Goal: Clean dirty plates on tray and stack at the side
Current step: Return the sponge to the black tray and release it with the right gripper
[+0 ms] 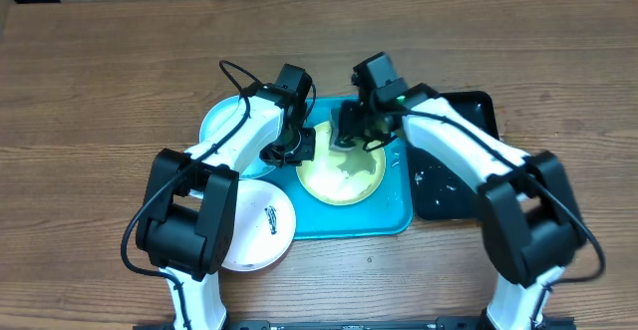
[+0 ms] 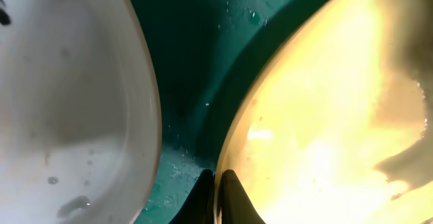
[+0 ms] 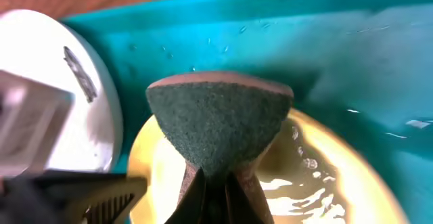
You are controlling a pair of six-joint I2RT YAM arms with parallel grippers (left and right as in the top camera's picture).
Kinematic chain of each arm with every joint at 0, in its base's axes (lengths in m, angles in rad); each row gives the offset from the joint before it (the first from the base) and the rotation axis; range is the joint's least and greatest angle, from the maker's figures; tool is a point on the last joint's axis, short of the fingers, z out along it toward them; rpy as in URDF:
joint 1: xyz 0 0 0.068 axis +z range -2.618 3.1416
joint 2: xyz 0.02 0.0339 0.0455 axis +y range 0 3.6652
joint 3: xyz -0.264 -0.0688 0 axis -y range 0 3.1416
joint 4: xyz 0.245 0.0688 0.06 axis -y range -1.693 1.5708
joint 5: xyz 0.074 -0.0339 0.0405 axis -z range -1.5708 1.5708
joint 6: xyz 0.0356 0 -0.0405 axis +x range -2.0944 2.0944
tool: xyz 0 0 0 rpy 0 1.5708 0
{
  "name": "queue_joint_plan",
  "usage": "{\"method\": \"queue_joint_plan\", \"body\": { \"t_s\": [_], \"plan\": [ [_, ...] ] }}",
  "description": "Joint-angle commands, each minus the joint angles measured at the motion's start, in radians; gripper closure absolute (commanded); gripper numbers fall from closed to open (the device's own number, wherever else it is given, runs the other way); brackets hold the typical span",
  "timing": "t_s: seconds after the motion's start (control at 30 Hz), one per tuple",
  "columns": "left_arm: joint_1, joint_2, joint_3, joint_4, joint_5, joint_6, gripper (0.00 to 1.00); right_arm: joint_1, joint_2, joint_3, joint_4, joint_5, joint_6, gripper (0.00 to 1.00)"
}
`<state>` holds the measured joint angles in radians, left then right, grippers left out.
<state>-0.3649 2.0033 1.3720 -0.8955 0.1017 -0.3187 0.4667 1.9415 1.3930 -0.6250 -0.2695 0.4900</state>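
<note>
The turquoise tray point(image 1: 395, 216) sits in the mid of the desk point(image 1: 100, 71), w/ a black tray point(image 1: 469, 195) just beside it on the side toward the desk's right edge. The yellow-green plate point(image 1: 344, 175) lies in the turquoise tray & looks wet. The left gripper point(image 1: 297, 147) has its jaws pinched tight on that plate's rim, on the side toward the left edge. The right gripper point(image 1: 349, 131) has its jaws squeezed on a green scrub pad point(image 3: 220, 119) over the plate's far part. The pad prob. touches the plate, but that spot is hidden. The white plate point(image 1: 257, 225), w/ a dark smear, sits at the tray corner nearest the desk's front-left corner. The light blue plate point(image 1: 217, 123) lies beside the tray toward the left edge, partly under the left arm.
</note>
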Motion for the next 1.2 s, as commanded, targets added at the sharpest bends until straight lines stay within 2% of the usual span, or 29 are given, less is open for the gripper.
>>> {"method": "queue_joint_plan", "body": {
  "t_s": [0.0,0.13,0.33,0.47,0.87,1.07,1.1,1.17],
  "plan": [
    [-0.009,0.021,-0.008,-0.009,0.0,0.001,0.96,-0.06,-0.124,0.002,-0.054,0.026,-0.084,0.96],
    [-0.009,0.021,-0.008,-0.007,0.0,0.001,0.96,-0.149,-0.176,0.002,-0.187,0.042,-0.159,0.96],
    [-0.009,0.021,-0.008,-0.003,0.002,0.0,0.96,-0.295,-0.169,0.0,-0.356,0.161,-0.211,0.96],
    [-0.009,0.021,-0.008,0.006,0.004,-0.004,0.96,-0.34,-0.153,-0.007,-0.44,0.274,-0.211,0.96],
    [-0.01,0.021,-0.008,0.01,0.008,-0.011,0.96,-0.344,-0.151,-0.19,-0.321,0.303,-0.211,0.96],
    [-0.01,0.021,-0.008,0.01,0.008,-0.011,0.96,-0.344,-0.152,-0.202,-0.296,0.301,-0.211,0.96],
    [-0.01,0.021,-0.008,0.01,0.008,-0.011,0.96,-0.344,-0.152,-0.195,-0.297,0.297,-0.211,0.95],
    [-0.01,0.021,-0.008,0.01,0.008,-0.011,0.96,-0.344,-0.152,-0.171,-0.307,0.285,-0.214,0.75]
  ]
}}
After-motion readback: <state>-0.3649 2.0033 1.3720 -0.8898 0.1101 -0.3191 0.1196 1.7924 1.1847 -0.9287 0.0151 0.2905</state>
